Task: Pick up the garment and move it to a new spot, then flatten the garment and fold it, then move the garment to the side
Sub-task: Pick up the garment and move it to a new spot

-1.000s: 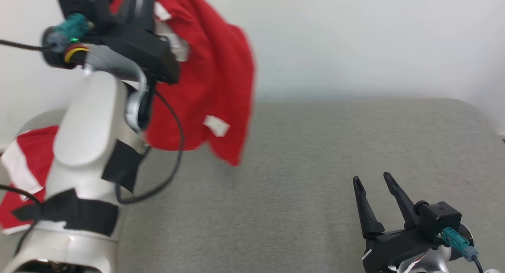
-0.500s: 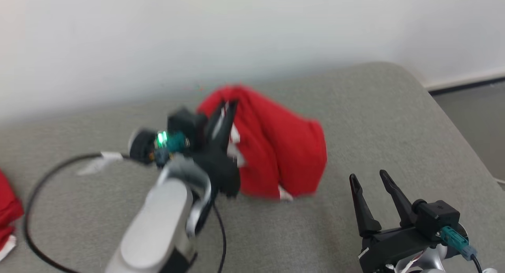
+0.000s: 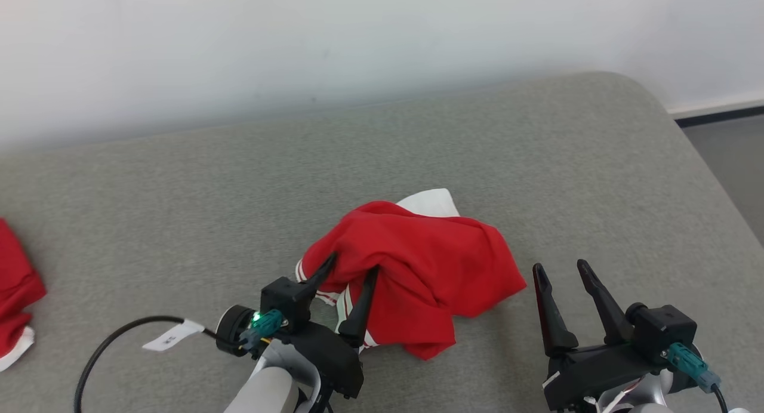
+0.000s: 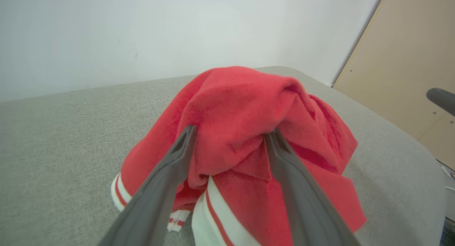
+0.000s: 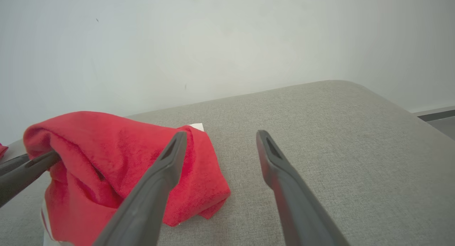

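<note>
Since the earlier frame your left gripper (image 3: pixel 347 274) has brought the red garment (image 3: pixel 430 264) down onto the desk (image 3: pixel 537 162), lower centre of the head view; its jaws stand spread among the folds. Your right gripper (image 3: pixel 560 270), lower right, has its jaws released.

No legible text; print on white cable tag (image 3: pixel 170 339) too small.

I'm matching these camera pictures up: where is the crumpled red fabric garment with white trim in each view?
Head view: crumpled red fabric garment lower centre.
Left wrist view: garment centre, against left end effector.
Right wrist view: garment lower left.
Shared landmark: grey upholstered surface underneath.
</note>
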Motion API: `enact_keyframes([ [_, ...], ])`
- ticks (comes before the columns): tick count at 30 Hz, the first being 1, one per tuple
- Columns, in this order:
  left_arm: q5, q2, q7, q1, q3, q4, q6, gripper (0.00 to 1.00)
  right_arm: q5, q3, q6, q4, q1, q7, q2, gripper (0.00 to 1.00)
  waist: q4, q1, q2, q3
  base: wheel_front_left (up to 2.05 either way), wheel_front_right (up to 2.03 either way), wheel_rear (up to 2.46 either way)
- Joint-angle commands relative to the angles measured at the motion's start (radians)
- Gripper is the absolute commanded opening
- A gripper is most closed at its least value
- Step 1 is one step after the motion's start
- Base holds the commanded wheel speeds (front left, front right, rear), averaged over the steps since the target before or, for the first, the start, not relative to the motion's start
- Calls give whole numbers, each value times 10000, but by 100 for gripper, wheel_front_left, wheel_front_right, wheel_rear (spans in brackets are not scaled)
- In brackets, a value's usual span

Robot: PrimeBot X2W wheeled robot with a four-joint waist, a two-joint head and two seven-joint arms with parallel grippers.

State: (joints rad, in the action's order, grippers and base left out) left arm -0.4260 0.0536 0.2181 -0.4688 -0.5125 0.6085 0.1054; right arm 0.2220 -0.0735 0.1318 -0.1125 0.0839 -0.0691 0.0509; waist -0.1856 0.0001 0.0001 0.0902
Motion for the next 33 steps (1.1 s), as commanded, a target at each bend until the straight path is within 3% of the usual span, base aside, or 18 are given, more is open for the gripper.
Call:
enact_keyframes([
  [1,-80,-3,146,234,87,-50,-54,100,45,-18,-21,-46,74,-61,-9,100,579,-1,-1,-283,0,0,0],
  [10,222,491,457,1388,375,-1341,-385,100,-145,627,-21,-290,-377,-237,0,100,1898,-1,-1,-961,0,0,0],
  [16,396,739,464,2983,1647,-3787,-636,100,-227,1206,-21,-257,-756,-706,-3,100,2547,-1,-1,-1272,0,0,0],
  [23,1101,528,468,5167,3651,-5549,-417,100,-348,1578,-21,-587,-1270,-1767,-9,100,2569,-1,-1,-1522,0,0,0],
  [28,1391,370,469,5891,4390,-5381,-81,100,-484,1536,-21,-949,-1639,-1885,-3,100,2453,-1,-1,-1544,0,0,0],
  [33,1623,277,470,6141,4540,-4912,121,100,-579,1450,-21,-1377,-1647,-1896,0,100,2323,-1,-1,-1465,0,0,0],
])
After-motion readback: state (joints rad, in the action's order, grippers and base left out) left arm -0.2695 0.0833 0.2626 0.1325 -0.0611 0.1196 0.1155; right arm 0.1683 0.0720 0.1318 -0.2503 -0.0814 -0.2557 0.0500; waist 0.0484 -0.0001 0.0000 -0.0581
